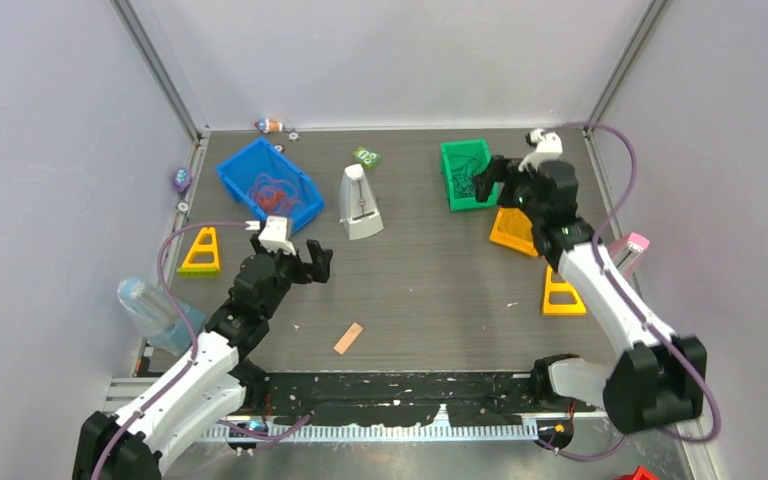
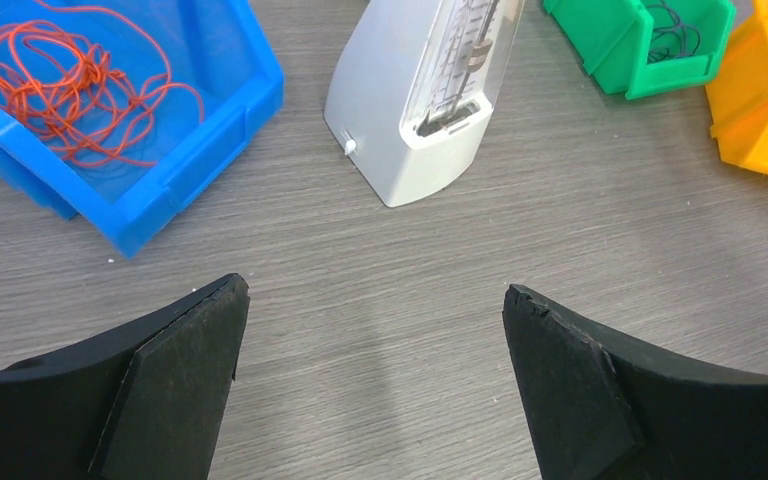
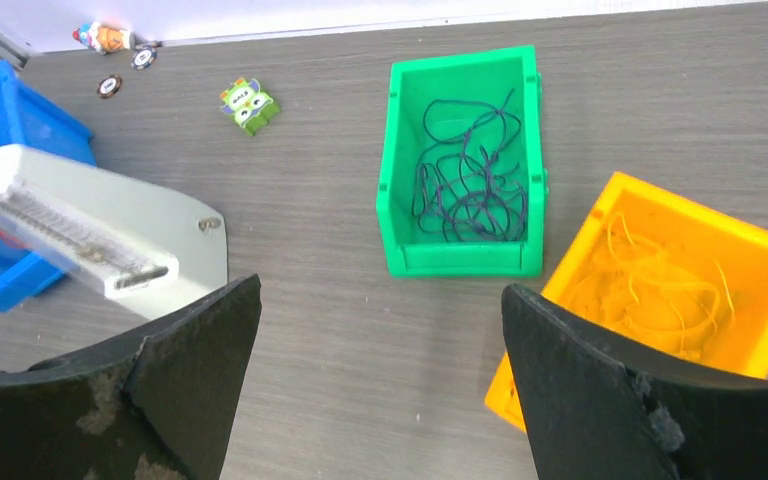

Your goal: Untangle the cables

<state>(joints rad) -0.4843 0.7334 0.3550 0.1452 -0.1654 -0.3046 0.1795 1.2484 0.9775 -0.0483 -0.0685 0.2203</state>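
As the table [image 1: 440,290] carries three bins set apart from one another, each cable colour appears to have its own container, probably to keep strands from crossing.

Left gripper [image 2: 375,300]: held over bare tabletop, on the near side of the blue bin [image 2: 200,150] and the metronome [image 2: 400,130]. Jaws spread wide, nothing between the pads. Judged to be parked clear of the work.

Right gripper [image 3: 380,295]: held above the table, facing the green bin [image 3: 390,150] and the orange bin [image 3: 580,250]. Jaws likewise wide apart and empty, which suits an approach to either bin.

Bins: all upright with open tops, so they can be reached from above. The orange bin sits just beside the green one.

Cables: a red-orange cable [image 2: 60,90] lies in loose loops inside the blue bin, a dark cable [image 3: 470,180] is coiled in the green bin, and a yellow cable [image 3: 650,290] is heaped in the orange bin. No strand is seen crossing between bins. Each heap overlaps itself, and whether knots remain cannot be told.

Finding: separation by colour looks done.

A small green toy [image 3: 250,107] lies on the table well clear of the bins.
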